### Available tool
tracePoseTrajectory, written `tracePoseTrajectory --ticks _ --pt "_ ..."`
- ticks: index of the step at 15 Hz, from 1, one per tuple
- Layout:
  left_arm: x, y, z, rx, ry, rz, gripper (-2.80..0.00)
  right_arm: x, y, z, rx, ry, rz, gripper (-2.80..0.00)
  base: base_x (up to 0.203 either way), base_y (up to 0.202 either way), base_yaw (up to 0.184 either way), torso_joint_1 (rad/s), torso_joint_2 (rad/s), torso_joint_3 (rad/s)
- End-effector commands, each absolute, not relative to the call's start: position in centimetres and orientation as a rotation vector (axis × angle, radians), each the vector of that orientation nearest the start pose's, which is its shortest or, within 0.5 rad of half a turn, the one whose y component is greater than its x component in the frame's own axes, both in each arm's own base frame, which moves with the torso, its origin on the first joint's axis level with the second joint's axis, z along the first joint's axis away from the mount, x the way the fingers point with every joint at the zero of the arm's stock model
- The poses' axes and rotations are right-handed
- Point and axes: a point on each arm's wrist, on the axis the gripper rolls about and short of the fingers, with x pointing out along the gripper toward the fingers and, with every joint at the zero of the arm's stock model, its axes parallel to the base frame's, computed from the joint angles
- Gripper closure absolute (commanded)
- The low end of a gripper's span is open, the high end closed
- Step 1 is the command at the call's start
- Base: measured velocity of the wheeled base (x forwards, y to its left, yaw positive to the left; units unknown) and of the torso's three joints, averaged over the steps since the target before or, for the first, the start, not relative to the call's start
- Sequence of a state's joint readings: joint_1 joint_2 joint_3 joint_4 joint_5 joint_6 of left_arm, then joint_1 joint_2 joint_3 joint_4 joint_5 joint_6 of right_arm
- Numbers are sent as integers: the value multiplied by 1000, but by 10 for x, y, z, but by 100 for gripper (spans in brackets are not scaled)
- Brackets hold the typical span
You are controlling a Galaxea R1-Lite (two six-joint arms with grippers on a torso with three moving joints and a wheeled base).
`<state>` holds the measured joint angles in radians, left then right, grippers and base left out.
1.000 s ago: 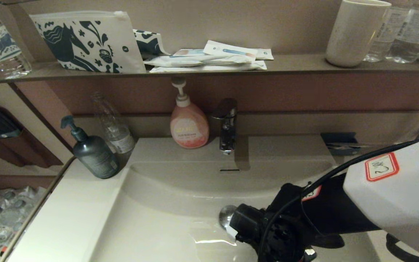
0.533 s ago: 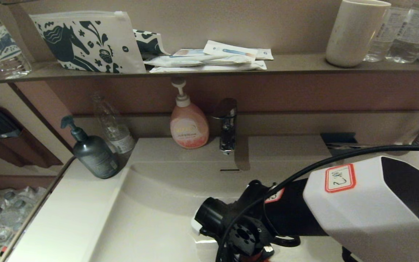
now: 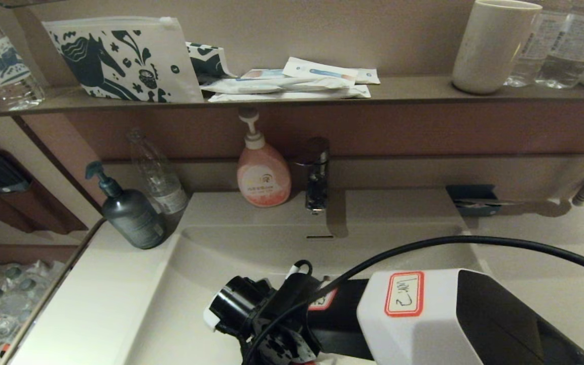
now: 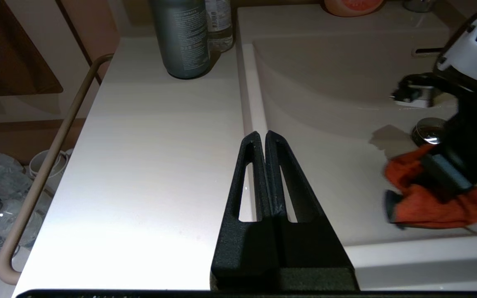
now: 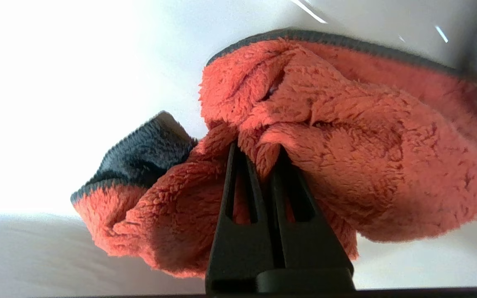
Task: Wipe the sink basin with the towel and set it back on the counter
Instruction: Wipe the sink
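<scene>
The orange-red towel [image 5: 346, 136] with its dark stitched edge is bunched up on the floor of the off-white sink basin [image 3: 211, 274]. My right gripper [image 5: 257, 149] is shut on a fold of it. In the left wrist view the towel [image 4: 429, 203] lies just in front of the chrome drain plug [image 4: 427, 128]. In the head view my right arm [image 3: 449, 319] reaches down over the basin and hides the towel and the drain. My left gripper [image 4: 262, 134] hangs shut and empty over the counter [image 4: 160, 145], at the basin's left rim.
A dark pump bottle [image 3: 130, 213] and a clear bottle [image 3: 160, 177] stand on the counter's back left corner. A pink soap bottle [image 3: 263, 175] and the faucet [image 3: 316, 175] stand behind the basin. The brown shelf [image 3: 408, 91] above carries the horse pouch [image 3: 119, 58] and a cup [image 3: 492, 45].
My right arm has swept from the right side of the basin leftward across its floor, and it now covers the drain plug in the head view.
</scene>
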<state>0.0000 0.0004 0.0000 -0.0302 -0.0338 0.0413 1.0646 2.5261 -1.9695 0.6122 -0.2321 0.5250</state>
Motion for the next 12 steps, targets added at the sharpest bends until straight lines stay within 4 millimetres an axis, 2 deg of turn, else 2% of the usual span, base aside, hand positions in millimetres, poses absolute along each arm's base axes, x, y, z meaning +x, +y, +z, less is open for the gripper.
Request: tracePoseTrajectory --ticks 1,4,6,12 --pt "-23 -1 79 42 -30 -33 0 235 423 36 -237 1052 482 0 0 0 0 0 0 0" --pt "-23 -1 79 42 -30 -33 0 242 435 43 -157 925 529 0 0 0 0 0 0 0" --pt "-23 -1 79 42 -30 -33 0 250 436 46 -174 826 489 0 0 0 0 0 0 0" --pt "-23 -1 79 42 -30 -33 0 291 413 47 -261 704 323 0 0 0 0 0 0 0"
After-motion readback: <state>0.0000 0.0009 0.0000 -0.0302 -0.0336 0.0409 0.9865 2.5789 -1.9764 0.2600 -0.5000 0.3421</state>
